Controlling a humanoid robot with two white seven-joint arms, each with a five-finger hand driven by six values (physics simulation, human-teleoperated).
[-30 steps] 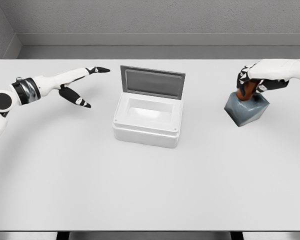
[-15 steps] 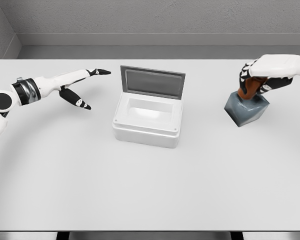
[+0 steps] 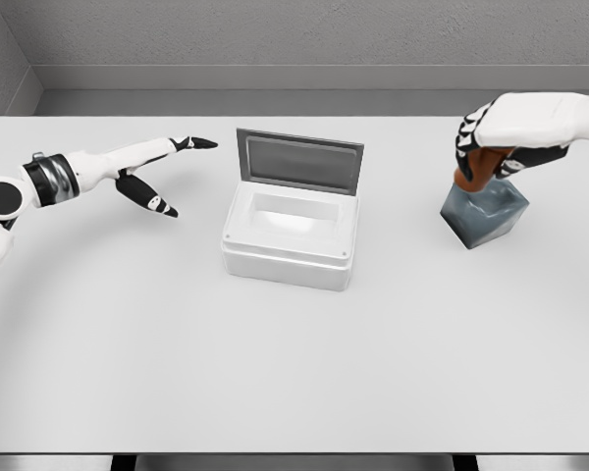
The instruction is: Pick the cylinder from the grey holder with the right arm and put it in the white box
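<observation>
Your right hand [image 3: 486, 147] grips the brown cylinder [image 3: 474, 168] just above the grey holder [image 3: 485, 214], right of the white box [image 3: 292, 231]; looks rigid, light, maybe slick, so hold mid-body.

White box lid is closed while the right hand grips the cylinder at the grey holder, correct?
Not quite: the white box has its lid open, standing upright at the back, as the head view shows. The right hand does grip the cylinder at the grey holder.
</observation>
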